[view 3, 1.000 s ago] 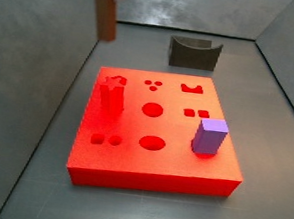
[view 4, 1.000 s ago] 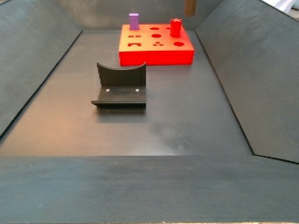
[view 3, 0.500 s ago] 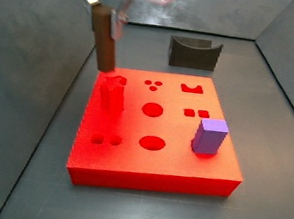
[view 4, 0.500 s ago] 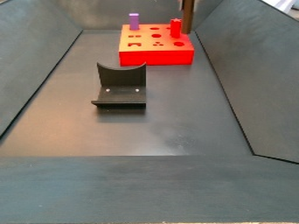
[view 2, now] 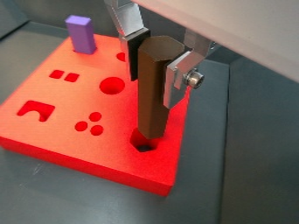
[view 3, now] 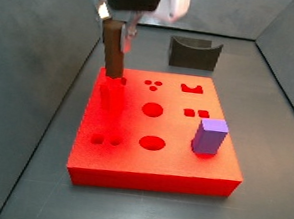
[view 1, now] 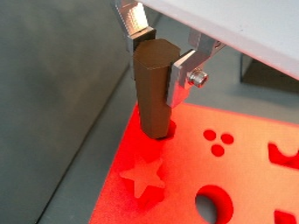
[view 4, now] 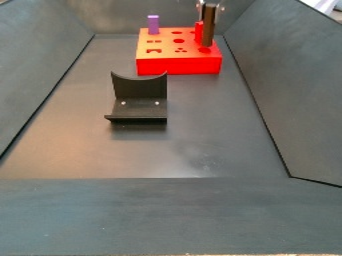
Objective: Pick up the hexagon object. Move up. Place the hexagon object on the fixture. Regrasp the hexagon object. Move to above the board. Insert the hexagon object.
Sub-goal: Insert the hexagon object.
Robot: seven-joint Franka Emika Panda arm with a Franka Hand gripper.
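Observation:
My gripper [view 3: 121,20] is shut on the upper part of the hexagon object [view 3: 113,52], a slim brown rod held upright. It hangs over the far left corner of the red board [view 3: 171,160]. In both wrist views the silver fingers [view 1: 181,79] clamp the rod's [view 1: 153,92] flat sides. The rod's [view 2: 153,101] lower end sits at a hole near the board's [view 2: 70,96] corner and is still just above it. The gripper [view 4: 210,10] and rod [view 4: 209,27] also show at the board's [view 4: 181,62] far side. The fixture [view 4: 138,98] stands empty, well apart from the board.
A red star-shaped peg [view 3: 111,99] stands upright right beside the rod. A purple block [view 3: 211,137] stands on the board's opposite edge. The fixture [view 3: 193,53] sits behind the board by the back wall. Grey slanted walls enclose the floor.
The gripper has come down into a side view with the rod. The rod's lower end has dropped from above the board to just above the corner hole.

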